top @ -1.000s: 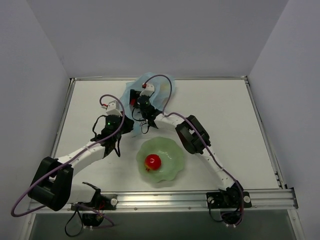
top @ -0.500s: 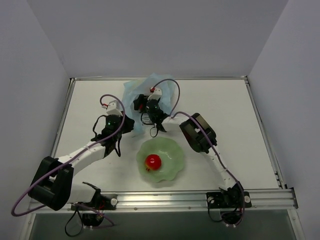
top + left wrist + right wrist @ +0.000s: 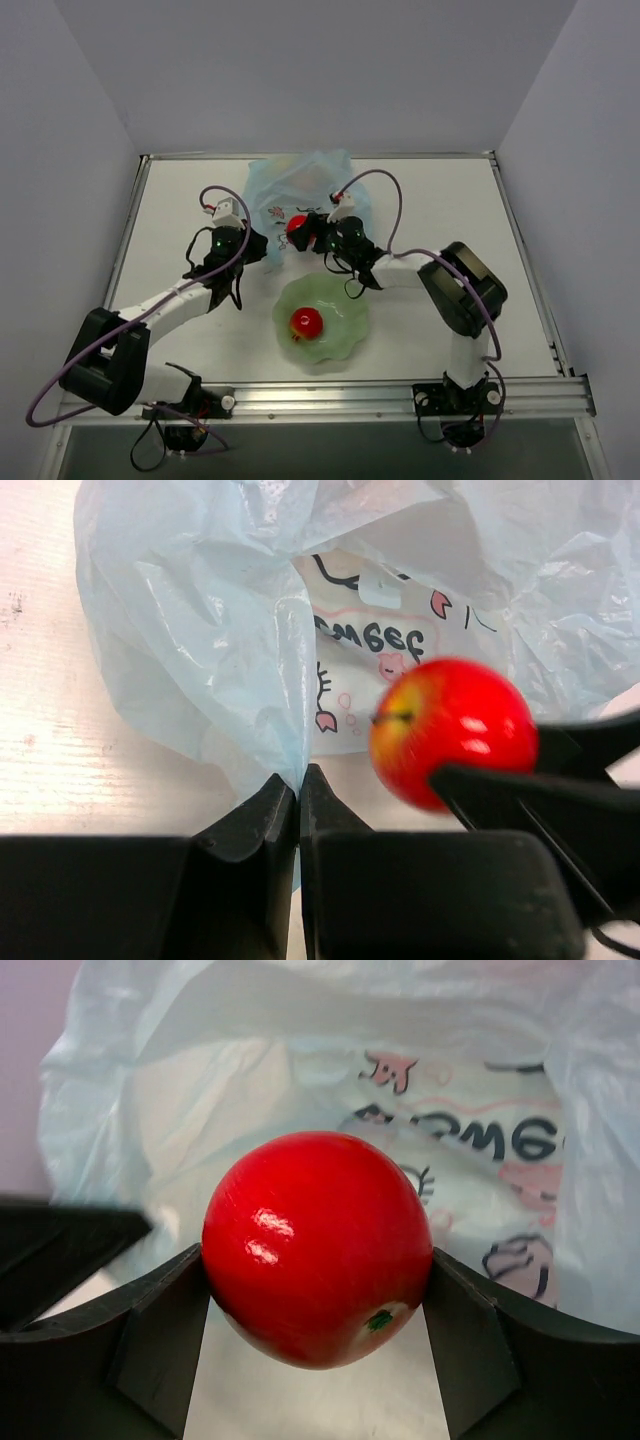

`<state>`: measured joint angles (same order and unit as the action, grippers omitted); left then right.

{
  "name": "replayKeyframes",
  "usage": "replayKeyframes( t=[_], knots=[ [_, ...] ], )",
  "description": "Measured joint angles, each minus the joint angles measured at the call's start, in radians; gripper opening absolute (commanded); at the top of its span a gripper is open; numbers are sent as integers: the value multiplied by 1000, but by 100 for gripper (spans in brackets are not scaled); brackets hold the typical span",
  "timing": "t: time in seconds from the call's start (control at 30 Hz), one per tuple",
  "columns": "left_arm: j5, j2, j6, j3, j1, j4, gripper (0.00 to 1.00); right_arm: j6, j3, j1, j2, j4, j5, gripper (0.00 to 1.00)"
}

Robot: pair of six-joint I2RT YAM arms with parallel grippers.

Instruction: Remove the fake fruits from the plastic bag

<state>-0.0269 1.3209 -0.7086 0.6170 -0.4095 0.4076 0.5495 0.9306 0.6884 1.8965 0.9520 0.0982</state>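
Note:
The light-blue plastic bag lies crumpled at the back of the table, its printed patch facing the arms. My left gripper is shut on the bag's near edge, a fold pinched between its fingers. My right gripper is shut on a red apple, held just outside the bag's mouth above the table; the same apple shows in the left wrist view, to the right of the left fingers. A second red apple rests in the pale green bowl. Other fruits are hidden.
The green scalloped bowl stands in front of the bag, near the middle of the table. The right arm's elbow sits to the bowl's right. A raised metal rail runs along the near edge.
The right gripper closed on the red apple inside the bag and drew it back out toward the right. The bag lifted and spread. The left gripper stayed put.

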Motion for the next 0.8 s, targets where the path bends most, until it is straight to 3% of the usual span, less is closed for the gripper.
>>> replayKeyframes(
  t=[0.27, 0.5, 0.67, 0.8],
  knots=[
    [29, -9, 19, 14, 6, -15, 2, -48, -175, 43, -367, -168, 67, 35],
    [75, -47, 25, 22, 8, -16, 2, -105, -333, 267, -700, -381, -28, 35],
    [109, -91, 21, 22, 12, -2, 2, -66, -460, 273, -865, -575, -150, 36],
    [142, -109, 8, 20, 13, 13, 2, -36, -471, 274, -901, -664, -181, 39]
  ],
)
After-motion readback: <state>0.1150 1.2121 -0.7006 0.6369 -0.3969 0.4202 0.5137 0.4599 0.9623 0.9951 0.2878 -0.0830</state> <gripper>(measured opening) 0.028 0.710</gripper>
